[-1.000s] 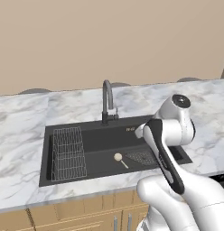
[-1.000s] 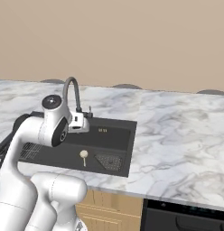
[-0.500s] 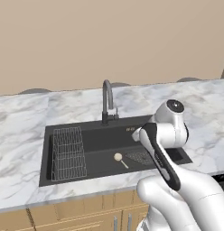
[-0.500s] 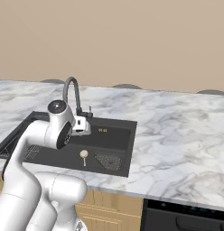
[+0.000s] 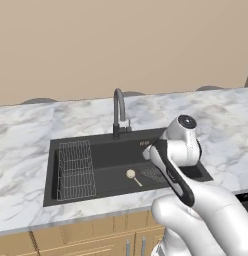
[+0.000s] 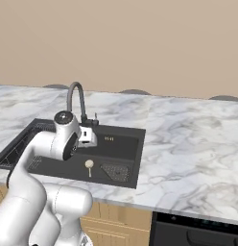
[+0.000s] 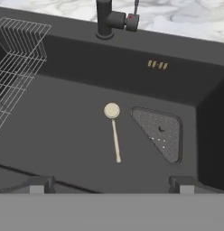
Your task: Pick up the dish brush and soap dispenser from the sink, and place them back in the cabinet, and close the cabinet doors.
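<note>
The dish brush (image 7: 114,135) lies flat on the floor of the black sink (image 7: 64,126), its round cream head toward the faucet and its thin handle toward me. It also lies mid-basin in the base views, as the brush (image 5: 132,175) and the brush (image 6: 89,165). My gripper (image 7: 111,185) hovers above the sink's near side, open, with the brush ahead of it between the two fingertips (image 7: 39,184). Nothing is held. The soap dispenser, the cabinet and the cabinet doors are out of the hand view.
A dark gooseneck faucet (image 5: 118,107) stands behind the basin. A wire rack (image 5: 75,170) fills the sink's left end. A triangular drain strainer (image 7: 161,133) sits right of the brush. Marble counter (image 6: 188,139) surrounds the sink, with tan drawer fronts (image 5: 96,240) below.
My arm has shifted a little left and lower toward the sink. The jaws have stayed open and the brush has not moved.
</note>
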You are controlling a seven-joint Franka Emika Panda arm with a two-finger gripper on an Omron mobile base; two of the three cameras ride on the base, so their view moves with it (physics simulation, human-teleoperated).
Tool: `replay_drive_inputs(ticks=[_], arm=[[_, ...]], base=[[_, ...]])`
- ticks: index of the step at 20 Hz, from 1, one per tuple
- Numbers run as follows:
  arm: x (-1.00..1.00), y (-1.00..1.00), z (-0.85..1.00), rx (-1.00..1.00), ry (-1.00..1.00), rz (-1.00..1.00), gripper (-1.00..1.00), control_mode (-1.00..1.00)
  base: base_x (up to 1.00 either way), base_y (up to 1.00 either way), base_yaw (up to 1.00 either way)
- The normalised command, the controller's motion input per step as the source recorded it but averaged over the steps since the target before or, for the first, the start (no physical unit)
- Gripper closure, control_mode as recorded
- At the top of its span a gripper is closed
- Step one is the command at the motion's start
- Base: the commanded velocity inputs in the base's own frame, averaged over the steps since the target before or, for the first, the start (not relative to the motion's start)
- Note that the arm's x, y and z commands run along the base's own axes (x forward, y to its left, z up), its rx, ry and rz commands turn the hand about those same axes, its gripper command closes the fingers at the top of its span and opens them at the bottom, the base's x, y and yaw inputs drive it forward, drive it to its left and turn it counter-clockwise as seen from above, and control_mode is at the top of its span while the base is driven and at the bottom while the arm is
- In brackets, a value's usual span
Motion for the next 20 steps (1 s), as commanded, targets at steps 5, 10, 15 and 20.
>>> replay_drive_inputs(ticks=[5, 10, 15, 20], arm=[[0.26, 0.00, -0.29, 0.00, 0.00, 0.00, -1.00, -1.00], [0.29, 0.00, -0.29, 0.00, 0.00, 0.00, -1.00, -1.00], [0.24, 0.00, -0.26, 0.00, 0.00, 0.00, -1.00, -1.00], [0.20, 0.03, -0.25, 0.00, 0.01, 0.00, -1.00, -1.00]], base=[[0.00, 0.00, 0.00], [0.00, 0.00, 0.00], [0.00, 0.00, 0.00], [0.00, 0.00, 0.00]])
